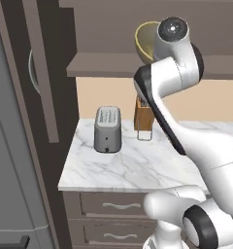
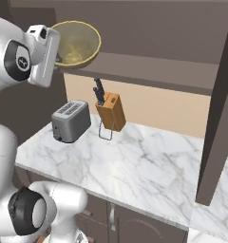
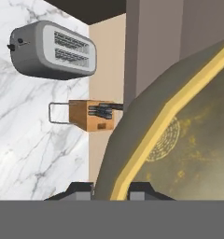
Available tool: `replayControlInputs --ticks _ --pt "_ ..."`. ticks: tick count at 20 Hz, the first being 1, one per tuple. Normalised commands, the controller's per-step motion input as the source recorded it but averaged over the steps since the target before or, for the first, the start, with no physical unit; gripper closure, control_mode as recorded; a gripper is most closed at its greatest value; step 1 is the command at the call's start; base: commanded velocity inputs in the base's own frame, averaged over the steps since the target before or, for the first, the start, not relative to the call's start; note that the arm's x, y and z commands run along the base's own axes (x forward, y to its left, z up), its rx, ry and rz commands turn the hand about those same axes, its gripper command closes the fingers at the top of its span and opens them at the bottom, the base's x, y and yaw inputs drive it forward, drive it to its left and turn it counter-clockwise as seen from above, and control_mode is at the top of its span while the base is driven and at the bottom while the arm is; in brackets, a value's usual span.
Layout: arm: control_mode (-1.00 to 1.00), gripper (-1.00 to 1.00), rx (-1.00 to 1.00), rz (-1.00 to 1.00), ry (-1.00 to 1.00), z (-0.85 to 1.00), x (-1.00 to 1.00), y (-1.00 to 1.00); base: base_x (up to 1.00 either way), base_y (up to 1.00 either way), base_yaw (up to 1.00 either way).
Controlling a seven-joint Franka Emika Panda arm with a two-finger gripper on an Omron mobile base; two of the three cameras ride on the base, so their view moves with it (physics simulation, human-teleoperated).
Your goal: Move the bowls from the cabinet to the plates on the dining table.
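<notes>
An olive-tan bowl (image 1: 144, 42) (image 2: 79, 42) (image 3: 179, 140) with a yellow rim hangs tilted in the air, just in front of the dark cabinet (image 1: 104, 19) (image 2: 149, 28). My gripper (image 2: 58, 59) (image 3: 111, 189) is shut on its rim, one finger tip on each side of the wall. The bowl's hollow faces the right base camera. The cabinet's door (image 2: 220, 118) stands open at the right. The plates and the dining table are out of view.
Below the bowl lies a small marble counter (image 1: 133, 168) (image 2: 149, 161) over drawers (image 1: 116, 206). A grey toaster (image 1: 107, 129) (image 2: 71, 121) (image 3: 53, 49) and a wooden knife block (image 1: 143, 116) (image 2: 111, 111) (image 3: 93, 114) stand on it. A tall dark panel (image 1: 41, 73) with a curved handle rises at the left.
</notes>
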Motion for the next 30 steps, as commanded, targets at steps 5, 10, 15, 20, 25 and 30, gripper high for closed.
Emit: replayControlInputs --ticks 5,10,15,20,25,30 --pt "-1.00 1.00 -0.05 0.04 0.00 -0.04 -0.67 -0.25 0.00 0.00 0.00" --pt "-1.00 1.00 -0.07 0.08 0.03 -0.04 -0.59 -0.10 0.00 0.00 0.00" --pt "-1.00 1.00 -0.09 0.07 0.05 0.00 -0.58 -0.07 0.00 0.00 0.00" --pt "-1.00 1.00 -0.06 0.02 0.04 0.12 -0.36 -0.13 0.00 0.00 0.00" --pt "-1.00 1.00 -0.06 0.00 0.11 0.11 -0.24 -0.13 0.00 0.00 0.00" --pt "-1.00 1.00 -0.05 0.00 0.19 0.07 -0.15 -0.06 0.00 0.00 0.00"
